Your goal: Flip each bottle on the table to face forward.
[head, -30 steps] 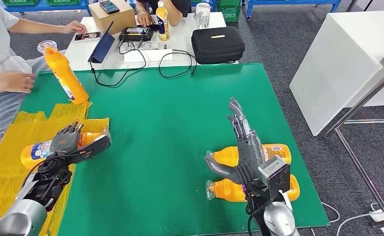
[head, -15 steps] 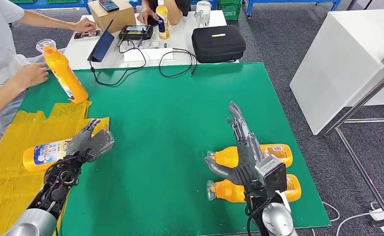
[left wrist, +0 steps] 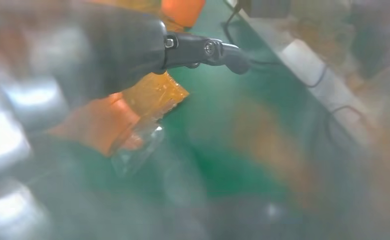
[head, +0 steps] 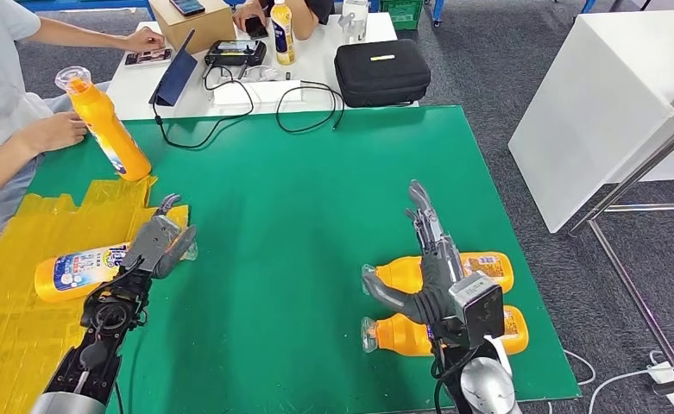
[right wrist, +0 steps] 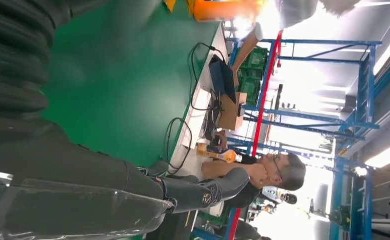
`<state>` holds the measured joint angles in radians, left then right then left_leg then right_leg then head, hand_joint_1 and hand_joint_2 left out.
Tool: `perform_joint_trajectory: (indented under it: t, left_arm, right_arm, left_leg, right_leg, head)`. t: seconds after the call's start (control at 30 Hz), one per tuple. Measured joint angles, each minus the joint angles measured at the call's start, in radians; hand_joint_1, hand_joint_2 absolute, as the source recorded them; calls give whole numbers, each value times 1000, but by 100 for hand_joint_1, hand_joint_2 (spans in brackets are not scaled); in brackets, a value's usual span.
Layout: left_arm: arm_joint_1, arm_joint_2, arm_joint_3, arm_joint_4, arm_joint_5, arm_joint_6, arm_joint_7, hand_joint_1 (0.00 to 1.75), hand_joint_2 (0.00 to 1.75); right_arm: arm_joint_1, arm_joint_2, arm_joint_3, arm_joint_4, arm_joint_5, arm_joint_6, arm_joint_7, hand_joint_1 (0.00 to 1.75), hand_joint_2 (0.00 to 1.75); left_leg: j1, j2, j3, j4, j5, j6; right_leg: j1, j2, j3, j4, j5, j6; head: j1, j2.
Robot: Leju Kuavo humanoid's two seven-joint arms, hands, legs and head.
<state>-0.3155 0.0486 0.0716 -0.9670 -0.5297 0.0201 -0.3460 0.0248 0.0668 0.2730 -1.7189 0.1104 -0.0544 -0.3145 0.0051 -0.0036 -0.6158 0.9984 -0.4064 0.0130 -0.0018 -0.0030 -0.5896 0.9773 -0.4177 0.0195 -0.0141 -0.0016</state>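
Left hand [head: 162, 244] fingers spread, over cap end of bottle [head: 78, 269] lying on yellow sheet [head: 22, 319], table left edge. Right hand [head: 428, 267] fingers spread, resting over two lying bottles [head: 488, 267] near right edge. Upright bottle [head: 109, 129] at far-left corner, person's hand [head: 53, 131] beside it.

Bright even light; left wrist view blurred, right wrist glare.

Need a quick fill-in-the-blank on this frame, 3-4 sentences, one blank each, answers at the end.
1. The orange plastic bottle with a white-and-blue label beside the left hand lies on the ____ plastic sheet.
2. Near the right hand, ____ orange plastic bottles lie on the green table mat.
3. The tilted orange bottle with a clear cap is held by a ____.
4. The black zippered case sits on the ____ table.

Missing words: yellow; two; person; white
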Motion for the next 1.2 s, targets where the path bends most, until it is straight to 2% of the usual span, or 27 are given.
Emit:
perform_joint_trajectory:
  t: [0.1,0.23,0.33,0.43,0.57,0.7,0.93,1.2]
  left_arm:
    - [21,-12,-1,-54,75,-11,-4,0,175]
    - [77,-38,-1,-182,253,-83,-34,0,175]
    - [120,-57,-1,-288,343,-122,-44,0,175]
    - [159,-70,0,-379,426,-166,-53,0,175]
    - [208,-83,4,-478,542,-223,-63,0,175]
    - [236,-94,5,-543,583,-240,-61,0,175]
    - [290,-111,7,-679,688,-283,-57,0,175]
    - [322,-121,-3,-788,691,-292,-50,0,175]
  right_arm:
    - [2,1,-3,0,60,-32,-1,0,175]
    - [1,-35,-1,-2,338,-102,25,0,175]
    - [-7,-116,2,-2,531,-59,88,0,175]
    - [-13,-222,-2,5,636,-6,120,0,175]
    - [-12,-341,-30,10,650,27,116,0,175]
    - [-9,-405,-55,10,652,37,112,0,175]
    - [37,-470,-122,10,655,51,128,0,175]
    - [74,-480,-185,10,688,48,150,0,175]
  left_leg:
    - [0,0,-1,0,0,0]
    - [-1,0,-2,0,0,1]
    - [-1,0,-2,0,-1,2]
    - [-3,-1,-2,1,-1,2]
    - [-3,-1,-3,1,-2,2]
    - [-2,-1,-2,1,-2,2]
    - [-2,-1,-3,1,-2,2]
    - [-2,0,-2,1,-3,3]
  right_leg:
    - [0,0,-1,0,0,0]
    - [0,0,-1,0,0,0]
    - [-1,0,-1,0,0,0]
    - [-3,0,-1,-1,0,1]
    - [-3,0,-1,-1,0,1]
    - [-3,0,-1,-1,0,1]
    - [-2,0,-1,-1,0,1]
    - [-2,0,-1,-1,0,1]
  head:
    - [0,0]
    - [0,0]
    - [0,0]
    - [0,0]
    - [0,0]
    - [0,0]
    - [-1,0]
    - [0,0]
